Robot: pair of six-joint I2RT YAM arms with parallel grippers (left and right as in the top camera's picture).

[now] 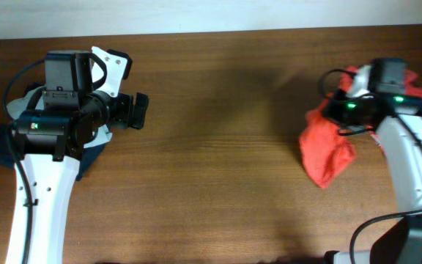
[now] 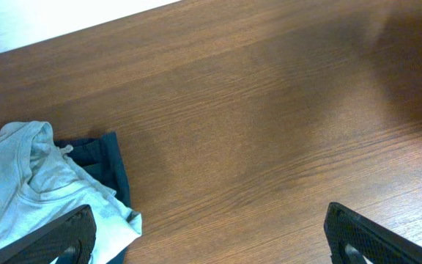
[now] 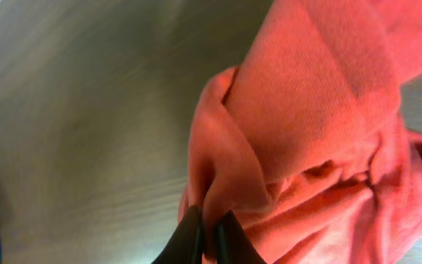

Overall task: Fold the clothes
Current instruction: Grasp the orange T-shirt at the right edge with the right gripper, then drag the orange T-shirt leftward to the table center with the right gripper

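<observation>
An orange-red T-shirt (image 1: 327, 150) hangs from my right gripper over the right of the table. My right gripper (image 1: 337, 121) sits at its upper edge. In the right wrist view the gripper (image 3: 209, 229) is shut on a raised fold of the orange-red cloth (image 3: 313, 110). A pale grey-blue garment (image 2: 28, 183) lies on a dark navy one (image 2: 107, 158) at the left, mostly under my left arm in the overhead view. My left gripper (image 1: 141, 111) hangs open just right of that pile. Its fingers (image 2: 64, 238) stand wide apart over bare wood, nothing between them.
The wooden table (image 1: 218, 147) stretches between the pile and the lifted T-shirt. A pale wall runs along the far edge (image 1: 211, 15). The navy garment (image 1: 88, 155) pokes out beside the left arm's white link.
</observation>
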